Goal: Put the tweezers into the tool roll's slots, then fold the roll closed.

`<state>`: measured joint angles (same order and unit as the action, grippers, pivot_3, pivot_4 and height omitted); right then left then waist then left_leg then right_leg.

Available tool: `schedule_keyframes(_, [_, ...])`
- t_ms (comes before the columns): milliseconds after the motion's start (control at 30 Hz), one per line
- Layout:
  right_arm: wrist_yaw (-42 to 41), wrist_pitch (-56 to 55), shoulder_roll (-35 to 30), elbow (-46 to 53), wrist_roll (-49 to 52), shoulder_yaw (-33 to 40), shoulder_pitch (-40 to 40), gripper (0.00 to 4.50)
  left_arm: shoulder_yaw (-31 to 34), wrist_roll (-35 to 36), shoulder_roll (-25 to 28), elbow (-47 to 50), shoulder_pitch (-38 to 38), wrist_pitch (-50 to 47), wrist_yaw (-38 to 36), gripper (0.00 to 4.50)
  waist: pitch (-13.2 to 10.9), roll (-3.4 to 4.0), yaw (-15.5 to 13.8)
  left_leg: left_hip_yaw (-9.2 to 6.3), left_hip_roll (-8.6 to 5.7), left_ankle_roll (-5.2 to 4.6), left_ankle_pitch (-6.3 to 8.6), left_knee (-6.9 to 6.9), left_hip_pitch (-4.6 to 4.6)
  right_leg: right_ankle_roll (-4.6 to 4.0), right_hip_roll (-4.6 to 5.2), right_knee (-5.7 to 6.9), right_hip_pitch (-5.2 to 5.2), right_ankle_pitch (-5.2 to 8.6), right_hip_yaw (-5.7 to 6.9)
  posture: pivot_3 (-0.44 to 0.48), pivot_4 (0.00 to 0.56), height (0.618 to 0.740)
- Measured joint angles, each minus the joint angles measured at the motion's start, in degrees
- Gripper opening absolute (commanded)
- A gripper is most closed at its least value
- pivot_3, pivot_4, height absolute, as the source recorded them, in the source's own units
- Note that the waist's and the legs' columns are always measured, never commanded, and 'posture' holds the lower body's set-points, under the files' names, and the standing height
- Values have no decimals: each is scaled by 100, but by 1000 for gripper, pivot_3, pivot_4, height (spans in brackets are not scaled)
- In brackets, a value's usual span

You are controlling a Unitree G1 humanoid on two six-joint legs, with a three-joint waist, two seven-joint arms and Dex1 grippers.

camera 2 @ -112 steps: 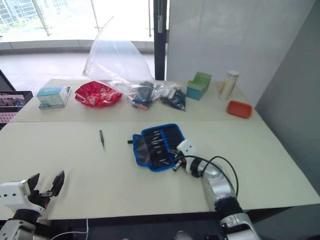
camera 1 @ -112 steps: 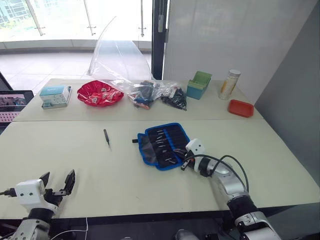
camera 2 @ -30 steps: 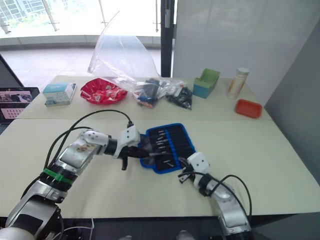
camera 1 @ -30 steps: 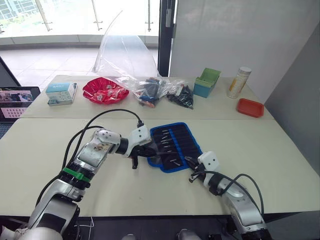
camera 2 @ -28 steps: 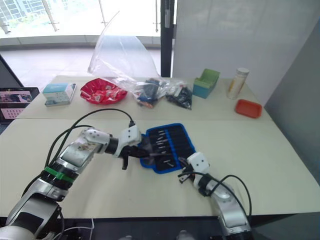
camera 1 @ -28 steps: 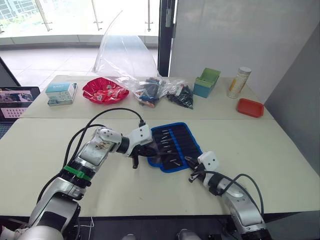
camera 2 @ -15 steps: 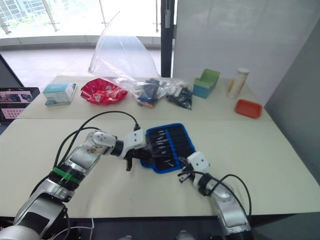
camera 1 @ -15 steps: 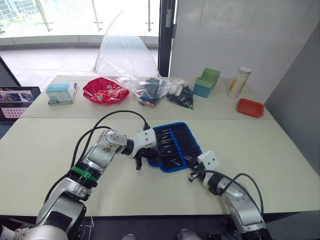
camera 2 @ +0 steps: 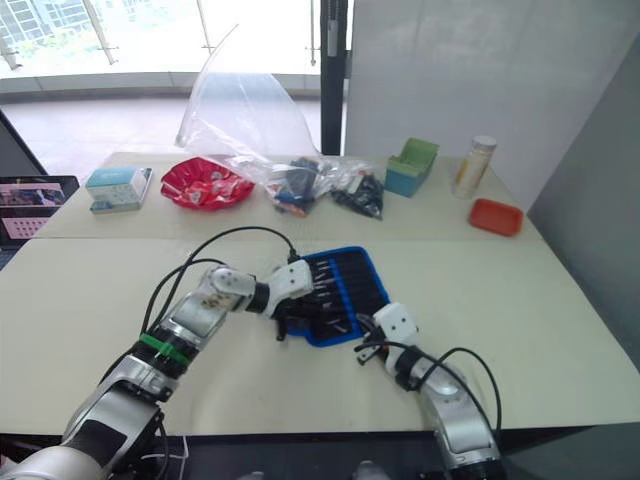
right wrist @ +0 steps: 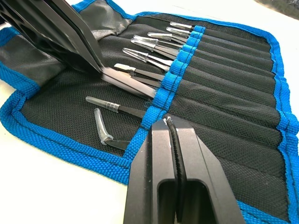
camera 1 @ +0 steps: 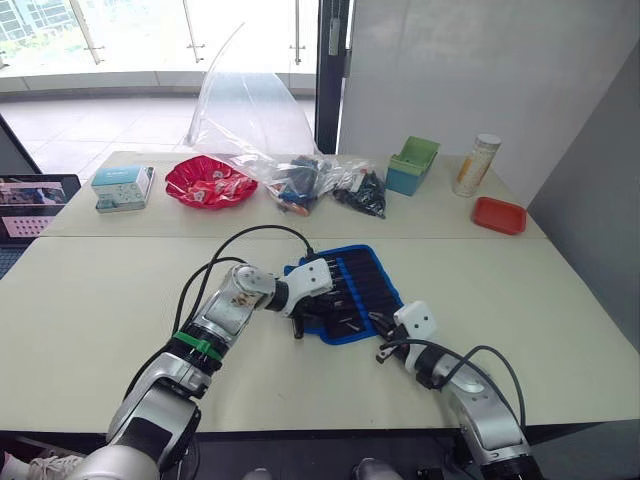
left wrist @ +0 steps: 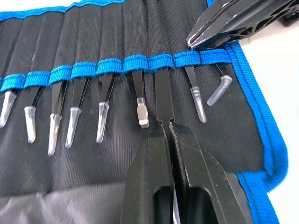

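The blue-edged tool roll lies open on the near table, black inside facing up. Several black tweezers with clear tip caps sit in its slots under a blue band. My left gripper is over the roll's left part, shut on one broad black tweezers whose far end is under the band. My right gripper is shut with nothing between its fingers. Its tip rests on the band at the roll's near right edge.
On the far table stand a clear plastic bag, a red bowl, a small box, bagged parts, a green bin, a bottle and a red tray. A laptop is at the far left.
My left arm has carried the tweezers rightward from the roll's left edge to over its slots. The right gripper has stayed at the roll's near edge.
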<state>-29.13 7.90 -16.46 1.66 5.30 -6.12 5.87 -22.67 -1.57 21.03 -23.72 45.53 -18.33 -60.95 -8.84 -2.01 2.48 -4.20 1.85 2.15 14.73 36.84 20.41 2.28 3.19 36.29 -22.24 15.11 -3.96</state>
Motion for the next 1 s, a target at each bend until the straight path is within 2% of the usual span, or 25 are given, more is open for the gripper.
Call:
schedule_keyframes(267, [66,0,16,8,0,2,-34,0,-4,-207,-766,-889,381,413,195,16,0,0,-6,0,-3,0,0,5,1,2,1,0,1,0,-1,0,150,738])
schedule_keyframes(633, [142,0,18,17,0,19,-68,0,51,-419,-1180,-1531,623,758,398,16,1,-1,-33,-1,-9,0,0,9,0,5,4,-2,7,-2,-1,0,150,738])
schedule_keyframes(667, [145,0,18,16,0,18,-67,0,79,-398,-1188,-1528,621,705,395,654,1,-1,-32,-1,-9,0,0,9,0,5,4,-1,7,-2,-2,0,150,738])
schedule_keyframes(833, [127,-1,18,-22,0,6,1,0,198,-284,-1086,-1241,484,489,332,2232,0,-1,-22,-1,-8,0,0,9,0,5,4,0,7,-2,-2,0,150,738])
schedule_keyframes(1000, [59,-36,-17,-114,47,28,66,0,646,227,-609,287,-216,-210,205,3849,-1,2,22,-3,-2,0,0,6,-3,4,1,28,-4,-2,-5,0,150,738])
